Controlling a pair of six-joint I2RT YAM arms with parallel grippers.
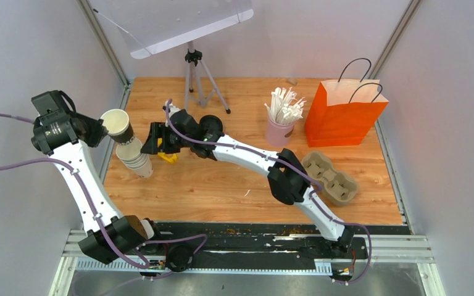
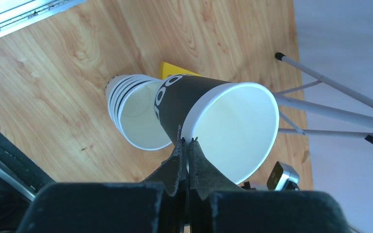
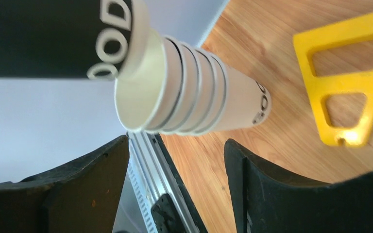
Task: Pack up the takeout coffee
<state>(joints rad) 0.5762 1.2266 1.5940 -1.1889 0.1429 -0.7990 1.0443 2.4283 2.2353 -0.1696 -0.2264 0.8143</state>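
My left gripper (image 1: 103,126) is shut on the rim of a paper cup (image 1: 116,121), dark outside with white lettering and white inside, one finger in and one out (image 2: 188,141). The cup (image 2: 233,121) is tilted, its base still at the mouth of a stack of nested white cups (image 1: 137,159) on the table's left side. The stack also shows in the left wrist view (image 2: 136,111) and the right wrist view (image 3: 199,97). My right gripper (image 1: 151,139) is open and empty (image 3: 175,141), just right of the stack, touching nothing. A black lid is in view.
A yellow plastic piece (image 1: 168,158) lies on the table under my right gripper. A pink cup of white straws (image 1: 281,129), an orange paper bag (image 1: 342,114) and a brown pulp cup tray (image 1: 330,179) stand at the right. A tripod (image 1: 197,80) stands at the back.
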